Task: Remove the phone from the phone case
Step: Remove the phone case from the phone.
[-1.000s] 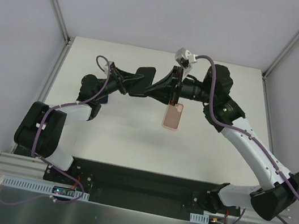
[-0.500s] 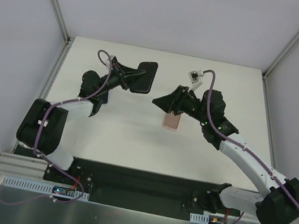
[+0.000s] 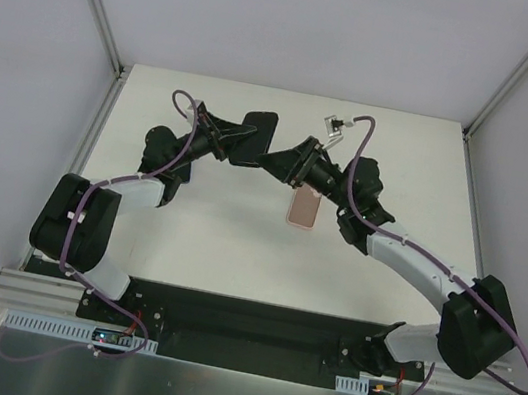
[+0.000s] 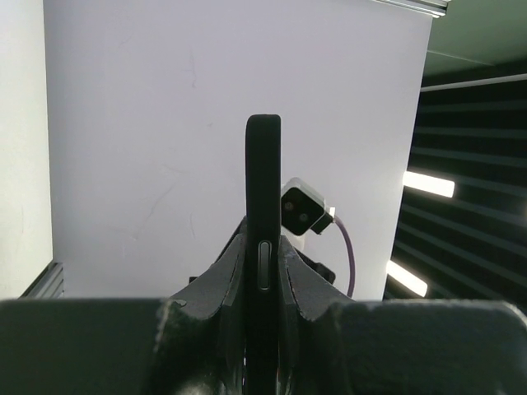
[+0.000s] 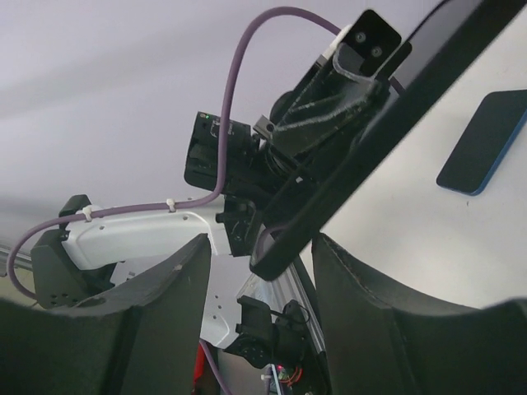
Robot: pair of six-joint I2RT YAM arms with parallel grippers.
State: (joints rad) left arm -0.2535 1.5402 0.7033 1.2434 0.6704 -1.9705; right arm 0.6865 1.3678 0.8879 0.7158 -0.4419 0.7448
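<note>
The black phone (image 3: 255,137) is held off the table, clamped by the middle of one long side by my left gripper (image 3: 225,138). In the left wrist view the phone (image 4: 263,181) stands edge-on between the shut fingers (image 4: 290,276). The salmon-pink phone case (image 3: 304,207) lies flat on the table, empty, below the right gripper. My right gripper (image 3: 272,162) is open at the phone's corner. In the right wrist view the phone's corner (image 5: 288,243) sits between the spread fingers (image 5: 177,284), with a gap on each side.
The white table (image 3: 208,229) is walled on three sides. In the right wrist view a dark flat rectangle with a blue edge (image 5: 482,144) lies on the table past the phone. The two grippers are close together at the table's back middle.
My right gripper has moved down and left from above the case to the phone's corner. The left gripper still holds the phone in nearly the same place. The case has not moved.
</note>
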